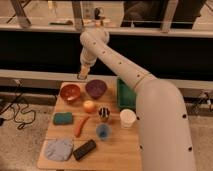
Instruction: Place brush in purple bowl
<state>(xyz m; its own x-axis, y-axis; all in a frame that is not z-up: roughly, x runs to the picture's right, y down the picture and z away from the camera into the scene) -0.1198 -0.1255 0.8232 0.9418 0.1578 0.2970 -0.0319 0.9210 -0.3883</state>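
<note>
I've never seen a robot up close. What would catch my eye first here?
The big white arm dominates the view, rising from the lower right and bending down over the back of the wooden table. Its gripper hangs shut and empty, just behind and to the left of the purple bowl. A reddish-brown bowl sits beside the purple one.
</note>
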